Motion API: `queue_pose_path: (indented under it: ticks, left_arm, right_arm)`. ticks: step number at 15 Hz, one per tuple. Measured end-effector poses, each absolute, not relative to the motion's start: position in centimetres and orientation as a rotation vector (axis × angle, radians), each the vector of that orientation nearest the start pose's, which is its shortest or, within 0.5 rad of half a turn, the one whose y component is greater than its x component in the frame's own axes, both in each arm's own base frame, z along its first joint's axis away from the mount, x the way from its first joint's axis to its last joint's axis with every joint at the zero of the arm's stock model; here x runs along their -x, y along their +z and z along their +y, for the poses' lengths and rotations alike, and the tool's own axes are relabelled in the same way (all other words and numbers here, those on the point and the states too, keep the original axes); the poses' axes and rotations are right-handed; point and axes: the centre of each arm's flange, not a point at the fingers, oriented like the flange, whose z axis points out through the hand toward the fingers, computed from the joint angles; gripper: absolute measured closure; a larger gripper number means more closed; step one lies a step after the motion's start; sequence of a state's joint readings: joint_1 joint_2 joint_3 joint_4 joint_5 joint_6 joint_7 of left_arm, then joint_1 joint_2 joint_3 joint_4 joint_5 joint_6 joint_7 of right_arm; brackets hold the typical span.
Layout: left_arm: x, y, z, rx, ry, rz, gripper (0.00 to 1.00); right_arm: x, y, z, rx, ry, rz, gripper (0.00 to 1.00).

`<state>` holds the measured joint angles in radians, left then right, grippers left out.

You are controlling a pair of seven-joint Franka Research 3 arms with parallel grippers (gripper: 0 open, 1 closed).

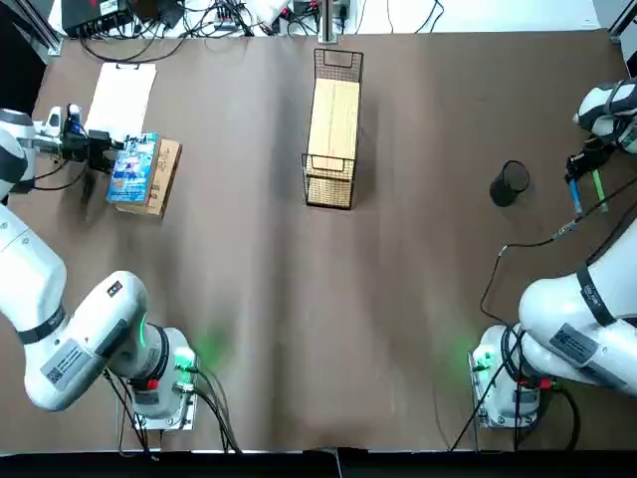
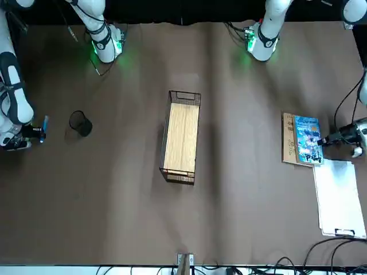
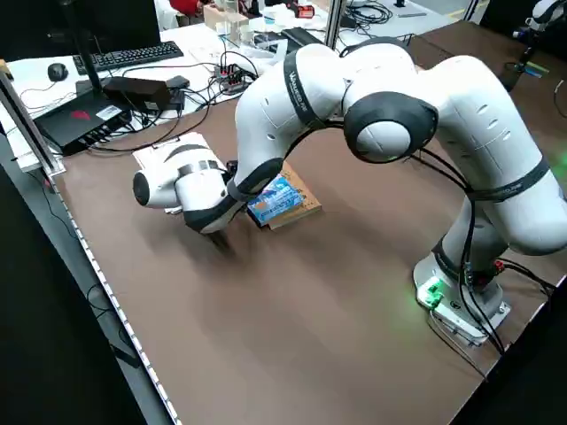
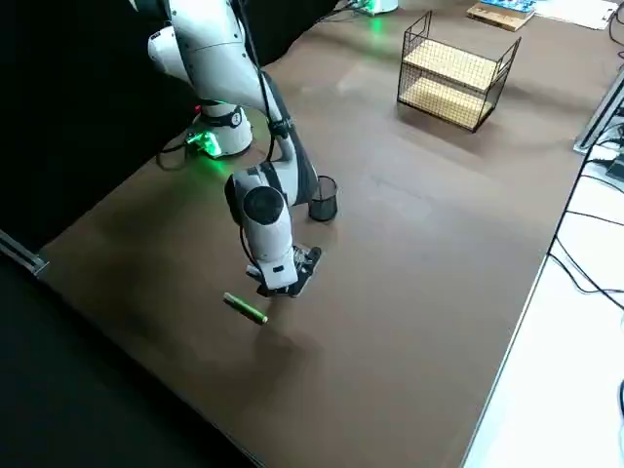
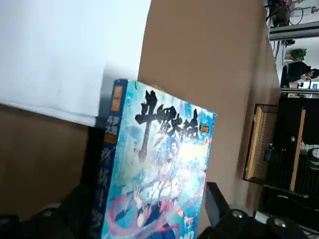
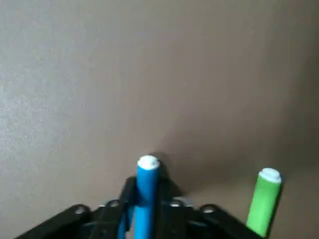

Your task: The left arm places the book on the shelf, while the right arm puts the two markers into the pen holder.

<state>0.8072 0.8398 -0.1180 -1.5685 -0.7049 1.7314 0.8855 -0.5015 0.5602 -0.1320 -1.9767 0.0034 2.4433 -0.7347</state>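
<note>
Blue and white, the illustrated book (image 1: 133,167) lies partly over a tan-brown book (image 1: 163,179), near the white clipboard paper (image 1: 121,98). At its edge the left hand (image 5: 149,211) has its fingers spread wide, one toward either side of the book. Across the worktop (image 1: 418,289), the right hand (image 6: 146,199) is closed around the blue marker (image 6: 146,191), near the green marker (image 6: 264,201). The pen holder (image 1: 510,183) stands upright on the worktop, near the right hand; the wire shelf (image 1: 333,124) sits between the book and the pen holder.
</note>
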Motion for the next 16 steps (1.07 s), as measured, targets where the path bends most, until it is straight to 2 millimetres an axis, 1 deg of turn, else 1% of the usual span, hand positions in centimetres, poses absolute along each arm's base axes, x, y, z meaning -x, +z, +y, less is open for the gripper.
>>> queue_pose_path:
  ticks: [1,2,3,5,7,8,9,10,11,12,13,15,16]
  left_arm:
    - [-52.1,13.3,35.5,-2.159,0.058,0.194,0.01]
    - [-52.3,13.1,35.1,-2.158,0.052,0.189,0.01]
    - [-52.5,13.0,34.9,-2.158,0.049,0.185,0.08]
    - [-52.5,13.0,34.8,-2.16,0.049,0.185,0.3]
    - [-52.5,13.0,35.1,-2.165,0.053,0.189,0.47]
    - [-52.4,13.0,35.2,-2.167,0.055,0.191,0.56]
    - [-52.5,13.1,35.3,-2.169,0.057,0.189,0.65]
    - [-52.5,13.3,35.5,-2.172,0.057,0.185,0.7]
    - [-52.5,13.4,35.6,-2.172,0.055,0.179,0.74]
    - [-52.6,13.7,35.6,-2.174,0.053,0.171,0.77]
    - [-52.6,13.8,35.7,-2.18,0.05,0.166,0.77]
    - [-52.6,14.4,36.0,-2.207,0.042,0.146,0.77]
    - [-52.8,15.9,36.7,-2.253,0.036,0.114,0.77]
  right_arm:
    - [-48.6,17.6,-35.6,3.129,0.176,-0.183,0.83]
    - [-48.6,17.6,-35.6,3.129,0.177,-0.184,0.82]
    - [-48.6,17.6,-35.5,3.128,0.177,-0.184,0.82]
    - [-48.8,17.6,-35.3,3.128,0.179,-0.195,0.82]
    - [-49.5,17.6,-34.2,3.121,0.188,-0.235,0.82]
    - [-50.1,17.7,-32.9,3.101,0.214,-0.269,0.82]
    - [-50.9,18.0,-31.1,3.071,0.254,-0.31,0.82]
    - [-51.9,19.1,-29.2,3.037,0.289,-0.348,0.82]
    - [-53.0,20.8,-27.3,2.994,0.31,-0.366,0.82]
    - [-54.1,23.0,-25.3,2.934,0.306,-0.356,0.82]
    - [-55.0,25.4,-23.5,2.861,0.28,-0.326,0.82]
    - [-56.0,29.9,-20.9,2.736,0.204,-0.272,0.82]
    - [-56.3,32.7,-19.0,2.632,0.135,-0.24,0.82]
